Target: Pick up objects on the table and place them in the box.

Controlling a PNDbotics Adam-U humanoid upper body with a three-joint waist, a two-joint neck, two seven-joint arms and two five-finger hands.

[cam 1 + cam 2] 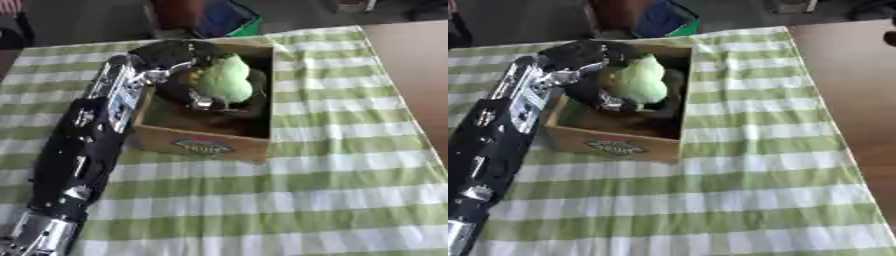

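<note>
We see our left arm (87, 145) reaching from the left of the box (210, 142), its robot hand (179, 75) open beside a green toy (226, 80) inside the box. The box sits on the checked tabletop (332, 190). The right eye view shows more bare wood (855, 85) right of the box.

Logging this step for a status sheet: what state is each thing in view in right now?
Left hand: over the box, fingers open beside the green object.
Green object: within the box opening; whether it touches the bottom cannot be told.
Box: upright, open at the top, standing on the checked cloth.
Checked cloth: spread flat over the table.
Right hand: not in view.
</note>
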